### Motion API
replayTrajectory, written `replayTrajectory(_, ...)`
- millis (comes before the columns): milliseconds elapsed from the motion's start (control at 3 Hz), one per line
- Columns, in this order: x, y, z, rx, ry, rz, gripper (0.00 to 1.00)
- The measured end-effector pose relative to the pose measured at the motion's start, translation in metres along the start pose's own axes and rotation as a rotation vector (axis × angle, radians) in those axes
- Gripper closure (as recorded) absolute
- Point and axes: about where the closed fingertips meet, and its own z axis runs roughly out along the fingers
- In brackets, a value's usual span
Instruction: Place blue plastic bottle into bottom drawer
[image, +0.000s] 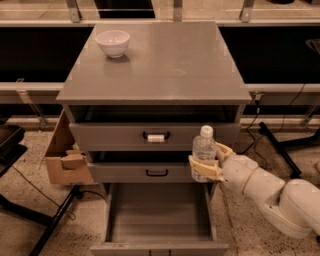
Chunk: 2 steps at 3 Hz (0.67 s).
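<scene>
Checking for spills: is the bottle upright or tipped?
Upright: the blue plastic bottle stands with its white cap on top, gripped by the claw in front of the middle drawer, not yet in the bottom drawer.

A white bowl (112, 42) stands upright on the grey bench (170, 70), near its back left corner. Under the top, the top drawer (110, 136) has a dark handle with a white tag (156, 137). The middle drawer (120, 173) beneath it has a plain black handle (156, 173). The tool (205, 169) hangs just before that drawer's right end. An open cardboard box (62, 160) leans against the cabinet's left side. Black cables (256, 131) trail over the speckled floor (30, 165) on the right, beside a black stand leg (280, 149). Another dark leg (52, 227) crosses the floor at lower left.
</scene>
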Motion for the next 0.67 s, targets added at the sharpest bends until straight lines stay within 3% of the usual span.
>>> replayTrajectory(333,0.009,0.002,0.002,-0.005,0.001,0.015,1.00)
replayTrajectory(667,0.022,0.011,0.015,-0.043,-0.001,0.042,1.00)
